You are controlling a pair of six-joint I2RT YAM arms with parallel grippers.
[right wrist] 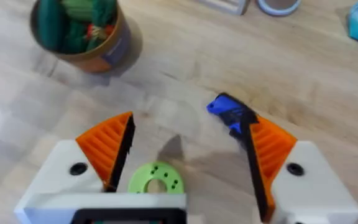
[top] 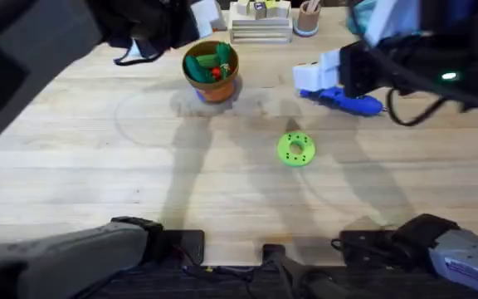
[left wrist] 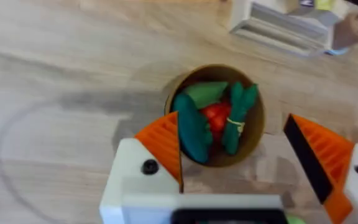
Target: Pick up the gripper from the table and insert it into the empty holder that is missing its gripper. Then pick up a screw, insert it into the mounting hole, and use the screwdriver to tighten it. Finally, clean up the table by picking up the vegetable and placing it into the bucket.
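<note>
I see the bucket (top: pixel 212 71) on the table (top: pixel 81 166), far back and a bit left of the middle. The vegetable (left wrist: pixel 192 129) lies inside it with other toy food. The screwdriver (top: pixel 345 100) lies to the right of the bucket. A round disc (top: pixel 295 149) sits nearer to me, between the two. Behind the bucket stands a rack (top: pixel 260 23), with a small cup (top: pixel 308 18) just right of it.

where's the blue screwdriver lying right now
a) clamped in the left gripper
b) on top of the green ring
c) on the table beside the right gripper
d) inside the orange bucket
c: the screwdriver lies flat on the table next to the right gripper, apart from the bucket, and the right wrist view shows that gripper's fingers spread open without gripping it.
</note>
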